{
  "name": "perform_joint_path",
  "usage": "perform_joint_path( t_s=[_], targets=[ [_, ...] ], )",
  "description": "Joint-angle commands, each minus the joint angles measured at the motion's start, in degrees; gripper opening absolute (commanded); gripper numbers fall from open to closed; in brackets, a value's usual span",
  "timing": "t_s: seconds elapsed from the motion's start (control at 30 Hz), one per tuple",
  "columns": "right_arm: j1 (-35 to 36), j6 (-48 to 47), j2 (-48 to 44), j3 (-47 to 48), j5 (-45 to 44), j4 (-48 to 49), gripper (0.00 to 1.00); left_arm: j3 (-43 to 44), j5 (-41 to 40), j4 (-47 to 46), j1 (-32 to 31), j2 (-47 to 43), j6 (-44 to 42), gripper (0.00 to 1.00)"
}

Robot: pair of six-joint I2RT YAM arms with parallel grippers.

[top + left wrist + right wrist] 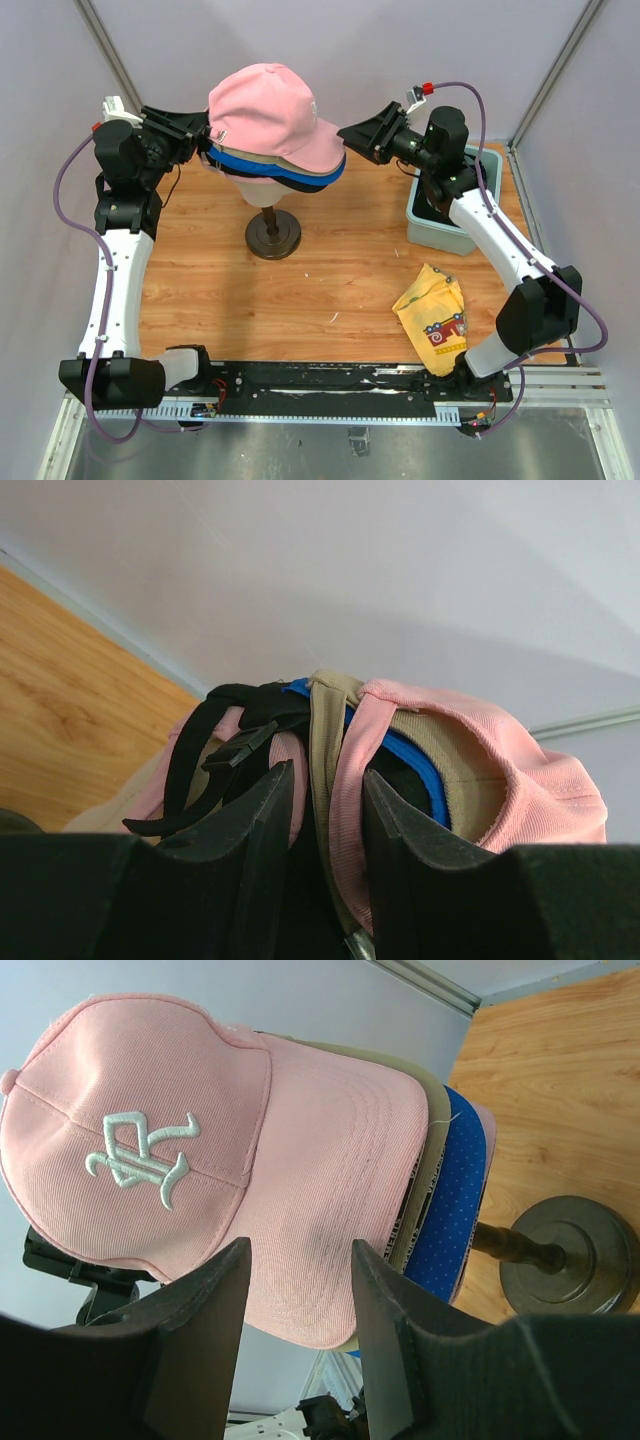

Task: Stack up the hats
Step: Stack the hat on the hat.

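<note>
The hats sit piled on the mannequin head (262,190) at the far middle of the table (330,280), with the pink cap (270,108) on top and tan, blue and black edges showing beneath. Their long axis runs left to right, straps left and brims right, with an arm at each end. The left gripper (325,780) has the back straps (345,770) between half-parted fingers; whether it pinches them I cannot tell. The right gripper (300,1255) stands open at the pink brim. The lower caps are mostly hidden and hard to count.
</note>
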State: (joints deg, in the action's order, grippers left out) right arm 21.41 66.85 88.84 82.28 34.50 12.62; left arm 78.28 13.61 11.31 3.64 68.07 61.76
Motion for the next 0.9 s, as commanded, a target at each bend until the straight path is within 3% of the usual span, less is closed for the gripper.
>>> perform_joint_path(
  t_s=[0.0,0.87],
  targets=[
    [0.45,-2.59,-1.83,-0.45,-1.59,-0.51,0.46,-1.08,1.16,2.22,0.23,0.45,-1.42,0.38],
    [-0.84,-5.1,-1.89,-1.16,-3.45,-3.13,0.46,-2.08,0.98,1.59,0.23,0.51,-1.17,0.38]
  ],
)
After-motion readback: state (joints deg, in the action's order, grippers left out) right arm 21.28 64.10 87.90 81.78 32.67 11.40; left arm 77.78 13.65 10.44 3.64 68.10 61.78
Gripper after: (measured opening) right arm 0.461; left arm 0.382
